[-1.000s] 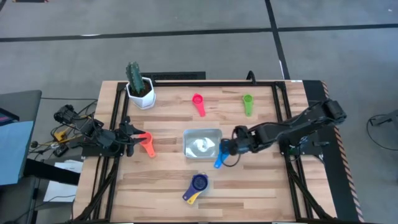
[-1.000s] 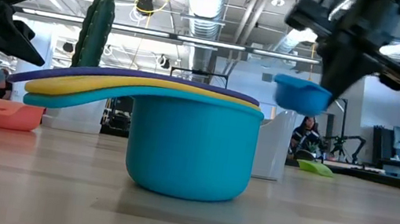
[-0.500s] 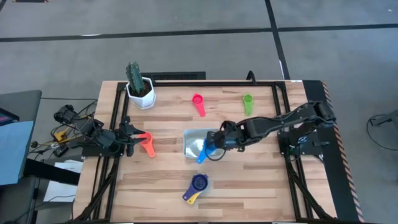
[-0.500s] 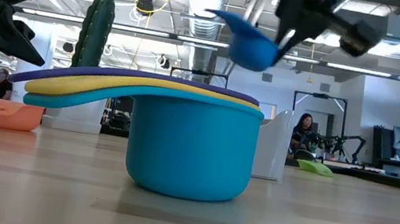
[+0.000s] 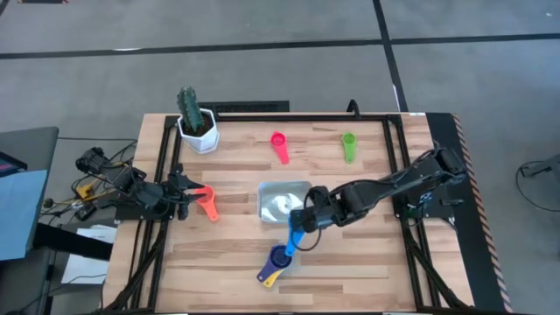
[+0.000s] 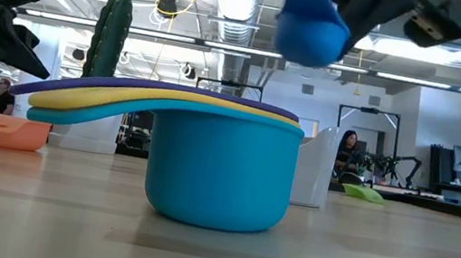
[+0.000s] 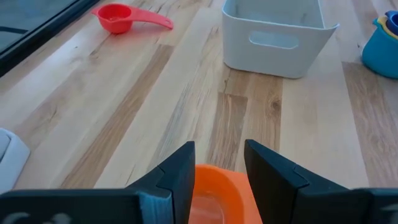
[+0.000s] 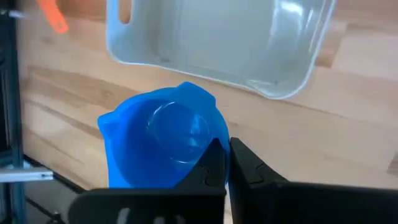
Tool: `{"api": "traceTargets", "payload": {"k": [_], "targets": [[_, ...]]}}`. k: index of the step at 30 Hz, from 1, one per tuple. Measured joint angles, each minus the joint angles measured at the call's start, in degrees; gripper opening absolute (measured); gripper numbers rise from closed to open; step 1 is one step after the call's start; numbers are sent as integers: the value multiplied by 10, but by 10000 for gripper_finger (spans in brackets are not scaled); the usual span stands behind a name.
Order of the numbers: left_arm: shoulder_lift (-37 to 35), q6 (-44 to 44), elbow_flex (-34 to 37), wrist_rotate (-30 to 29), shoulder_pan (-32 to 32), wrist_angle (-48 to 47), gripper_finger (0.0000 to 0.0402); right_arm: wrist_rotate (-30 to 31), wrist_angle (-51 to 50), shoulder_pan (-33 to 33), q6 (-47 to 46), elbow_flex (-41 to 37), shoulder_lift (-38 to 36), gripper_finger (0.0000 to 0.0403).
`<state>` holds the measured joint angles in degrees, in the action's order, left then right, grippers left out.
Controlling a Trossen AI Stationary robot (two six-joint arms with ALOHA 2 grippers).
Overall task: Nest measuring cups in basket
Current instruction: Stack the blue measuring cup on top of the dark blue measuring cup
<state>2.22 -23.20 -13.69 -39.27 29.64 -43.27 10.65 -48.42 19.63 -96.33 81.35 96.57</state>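
Note:
My right gripper [image 5: 304,223] is shut on the blue cup [image 5: 293,239], which it holds in the air between the clear basket [image 5: 282,200] and a nested stack [image 5: 277,261]. The stack is a purple and a yellow cup inside the teal cup [image 6: 220,169], which stands on the table. My left gripper [image 7: 217,168] is open at the table's left, above the orange-red cup [image 5: 208,204], which rests on its bowl [image 6: 15,132]. A pink cup [image 5: 280,145] and a green cup [image 5: 348,145] lie at the far side. My right gripper pinches the blue cup between its two fingers right beside the bowl's rim [image 8: 210,144]. The handle points toward the table's near edge and the stack. The cup is lifted clear of the table [image 6: 312,27], tilted, with the bowl out beyond the fingertips and its open side toward the wrist.
A white hexagonal pot with a cactus [image 5: 197,122] stands at the far left corner. The basket also shows in the left wrist view [image 7: 277,31] and the right wrist view [image 8: 217,43]. Dark frame rails run along the table's left and right sides.
My right gripper has carried the blue cup from the basket's right side leftward over the basket, then toward the table's near edge and the stack. It has turned as it went, and the cup has risen and tipped. It has stayed shut.

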Motion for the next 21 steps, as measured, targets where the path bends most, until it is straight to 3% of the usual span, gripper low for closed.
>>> {"api": "traceTargets", "payload": {"k": [11, 15, 21], "targets": [[0, 0, 0, 0, 0, -10, 128, 15, 23, 19, 127, 1, -15, 8], [0, 2, 0, -24, 0, -8, 128, 17, 28, 44, 111, 1, -10, 7], [0, -5, 0, -32, 0, -10, 128, 83, 43, 99, 9, 0, -7, 7]]}}
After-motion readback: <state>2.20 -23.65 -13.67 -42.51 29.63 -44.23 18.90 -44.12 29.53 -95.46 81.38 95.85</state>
